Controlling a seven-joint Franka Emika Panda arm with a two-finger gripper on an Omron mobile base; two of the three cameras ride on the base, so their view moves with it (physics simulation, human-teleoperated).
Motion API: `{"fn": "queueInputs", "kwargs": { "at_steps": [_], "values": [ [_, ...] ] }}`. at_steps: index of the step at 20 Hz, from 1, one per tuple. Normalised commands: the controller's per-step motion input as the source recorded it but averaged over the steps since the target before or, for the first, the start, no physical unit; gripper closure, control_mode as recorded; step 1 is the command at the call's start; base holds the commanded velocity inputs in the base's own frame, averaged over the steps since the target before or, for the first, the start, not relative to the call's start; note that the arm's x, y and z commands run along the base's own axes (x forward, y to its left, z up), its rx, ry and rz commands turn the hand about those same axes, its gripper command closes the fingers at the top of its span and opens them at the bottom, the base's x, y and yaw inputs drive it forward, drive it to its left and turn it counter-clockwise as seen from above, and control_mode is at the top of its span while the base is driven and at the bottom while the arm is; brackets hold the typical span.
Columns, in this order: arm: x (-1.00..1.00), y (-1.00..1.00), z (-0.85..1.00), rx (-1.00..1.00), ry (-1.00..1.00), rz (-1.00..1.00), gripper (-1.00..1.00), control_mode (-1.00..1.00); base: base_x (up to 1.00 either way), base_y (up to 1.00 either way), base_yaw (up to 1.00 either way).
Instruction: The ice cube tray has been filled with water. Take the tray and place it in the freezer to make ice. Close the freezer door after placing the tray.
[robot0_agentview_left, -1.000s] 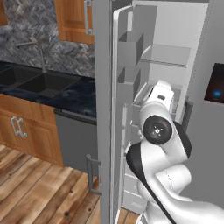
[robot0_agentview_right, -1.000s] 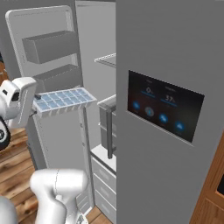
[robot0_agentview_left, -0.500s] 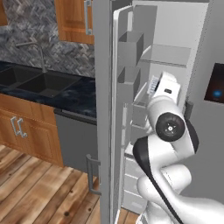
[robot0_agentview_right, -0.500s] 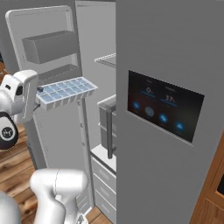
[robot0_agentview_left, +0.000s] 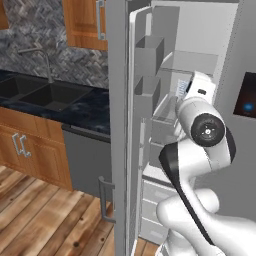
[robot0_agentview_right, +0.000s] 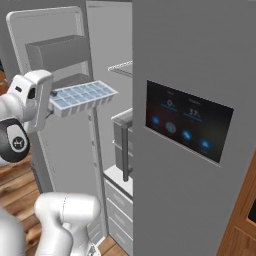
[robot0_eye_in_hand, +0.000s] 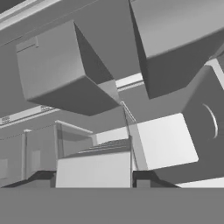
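Hand (robot0_agentview_right: 51, 105) gripping ice cube tray (robot0_agentview_right: 82, 97), water (robot0_agentview_right: 75, 95) in cells

black display panel (robot0_agentview_right: 189, 121) on fridge door, glowing blue icons and digits, too small to read

The ice cube tray (robot0_agentview_right: 82, 98) looks like white matt plastic, its water (robot0_agentview_right: 79, 94) pale blue; the freezer door (robot0_agentview_left: 118, 125) is smooth grey steel.

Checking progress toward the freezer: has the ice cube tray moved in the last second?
Yes. In the right base view the ice cube tray, held in the claw, has risen and travelled right, toward the freezer shelf, against the unmoved door bins.
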Motion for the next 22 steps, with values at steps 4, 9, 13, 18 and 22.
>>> {"fn": "queueInputs", "kwargs": {
  "at_steps": [4, 9, 13, 18, 22],
  "values": [
    [0.25, -0.09, 0.12, 0.0, 0.0, 0.01, 1.0, -1.0, 0.0, 0.0, 0.0],
    [0.33, -0.04, 0.13, -0.01, 0.0, 0.02, 1.0, -1.0, 0.0, 0.0, 0.0],
    [0.21, -0.13, 0.17, -0.02, 0.0, 0.01, 1.0, -1.0, 0.0, 0.0, 0.0],
    [0.21, -0.19, 0.14, -0.01, 0.0, 0.0, 1.0, -1.0, 0.0, 0.0, 0.0],
    [0.3, -0.2, 0.16, -0.01, 0.0, 0.0, 1.0, -1.0, 0.0, 0.0, 0.0]
  ]
}}
